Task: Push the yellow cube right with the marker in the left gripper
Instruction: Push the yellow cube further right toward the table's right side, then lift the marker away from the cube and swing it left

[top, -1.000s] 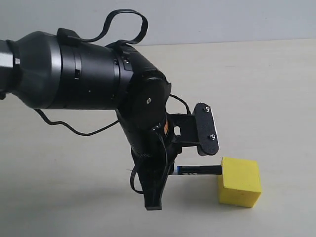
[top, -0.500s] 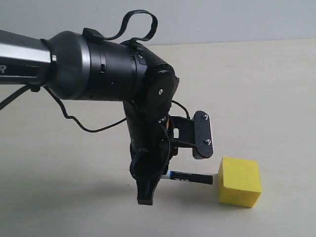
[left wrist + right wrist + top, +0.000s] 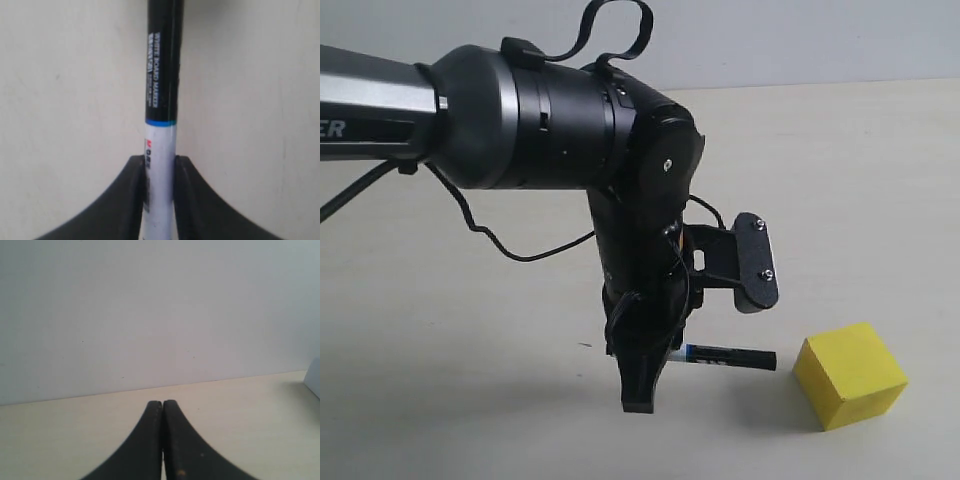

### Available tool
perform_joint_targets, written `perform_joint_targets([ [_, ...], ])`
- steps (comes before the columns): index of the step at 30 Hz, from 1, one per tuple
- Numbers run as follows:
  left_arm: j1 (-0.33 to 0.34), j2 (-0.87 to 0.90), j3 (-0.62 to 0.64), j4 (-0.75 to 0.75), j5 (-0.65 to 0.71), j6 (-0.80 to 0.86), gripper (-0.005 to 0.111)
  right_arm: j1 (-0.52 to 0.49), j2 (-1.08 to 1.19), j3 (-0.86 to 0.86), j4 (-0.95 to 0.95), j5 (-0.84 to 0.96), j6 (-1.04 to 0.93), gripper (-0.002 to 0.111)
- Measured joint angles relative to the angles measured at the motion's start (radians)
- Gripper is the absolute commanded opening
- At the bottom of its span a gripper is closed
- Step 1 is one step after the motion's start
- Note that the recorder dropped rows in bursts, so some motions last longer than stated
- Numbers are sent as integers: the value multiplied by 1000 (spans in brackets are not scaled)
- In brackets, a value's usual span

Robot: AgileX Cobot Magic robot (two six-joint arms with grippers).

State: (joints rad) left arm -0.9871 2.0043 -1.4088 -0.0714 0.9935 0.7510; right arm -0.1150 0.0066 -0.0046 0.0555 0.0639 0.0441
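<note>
The yellow cube (image 3: 850, 373) sits on the table at the lower right of the exterior view, turned a little askew. My left gripper (image 3: 645, 385) points down, shut on the marker (image 3: 728, 356), which lies level with its black cap toward the cube. A small gap separates the cap's tip from the cube. In the left wrist view the marker (image 3: 161, 100) runs away from the gripper (image 3: 160, 162), its white barrel pinched between both fingers; the cube is out of that view. My right gripper (image 3: 162, 405) is shut with nothing in it and does not show in the exterior view.
The beige table (image 3: 880, 180) stretches behind and to the right of the cube. The left arm's bulky black body (image 3: 550, 120) and its looped cable (image 3: 615, 30) fill the upper left. A pale wall (image 3: 150, 310) stands past the table in the right wrist view.
The left arm and marker shifted right. The cube slid right and rotated slightly. The marker tip, which touched the cube a second ago, now sits just short of it.
</note>
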Motion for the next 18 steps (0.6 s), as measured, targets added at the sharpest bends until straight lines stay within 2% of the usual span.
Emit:
perform_joint_targets([
  [3, -7, 0, 17, 7, -14, -36, 0, 0, 0, 0, 0, 0, 0, 0],
  [13, -41, 2, 19, 6, -218, -115, 0, 0, 0, 0, 0, 0, 0, 0],
  [18, -43, 2, 19, 6, -208, -120, 0, 0, 0, 0, 0, 0, 0, 0],
])
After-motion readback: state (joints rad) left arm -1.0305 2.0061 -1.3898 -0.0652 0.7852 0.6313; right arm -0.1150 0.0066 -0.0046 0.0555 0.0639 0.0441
